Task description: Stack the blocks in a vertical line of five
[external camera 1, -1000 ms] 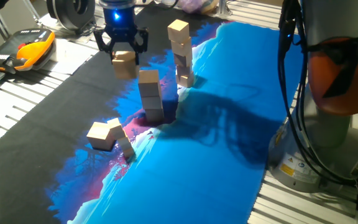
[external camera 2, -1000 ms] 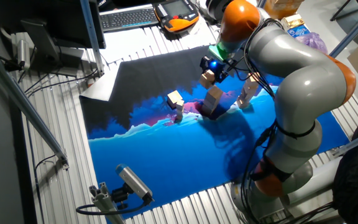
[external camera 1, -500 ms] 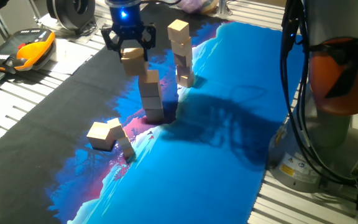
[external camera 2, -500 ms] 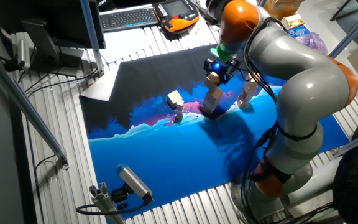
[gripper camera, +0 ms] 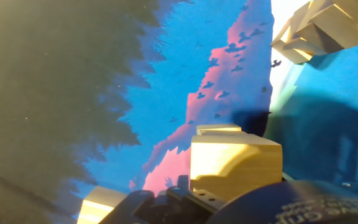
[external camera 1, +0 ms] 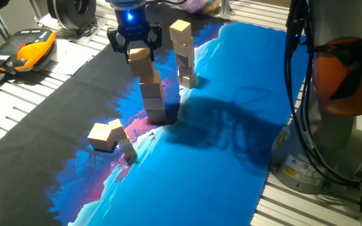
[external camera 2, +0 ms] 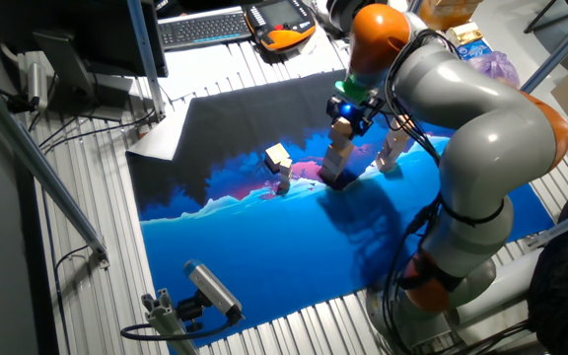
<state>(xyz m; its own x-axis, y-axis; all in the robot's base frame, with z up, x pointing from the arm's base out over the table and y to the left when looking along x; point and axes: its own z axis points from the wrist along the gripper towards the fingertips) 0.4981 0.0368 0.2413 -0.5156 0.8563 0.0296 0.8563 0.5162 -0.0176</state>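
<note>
End effector [external camera 1: 135, 45]: mine, clamped on one block [external camera 1: 139, 55].
Position: I hold it just above the short stack [external camera 1: 151, 95].
Neighbour: taller stack [external camera 1: 183, 53] beside.

A block [external camera 1: 139, 54] is held between the jaws, above a short stack [external camera 1: 152, 96]; a taller stack [external camera 1: 183, 53] stands beside, a loose block and a small stack of little blocks [external camera 1: 110, 137] well below.

One tan block [external camera 1: 139, 54] hangs just above a three-block stack [external camera 1: 152, 95]; other stacks [external camera 1: 183, 53] and a loose block [external camera 1: 107, 136] stand near.
</note>
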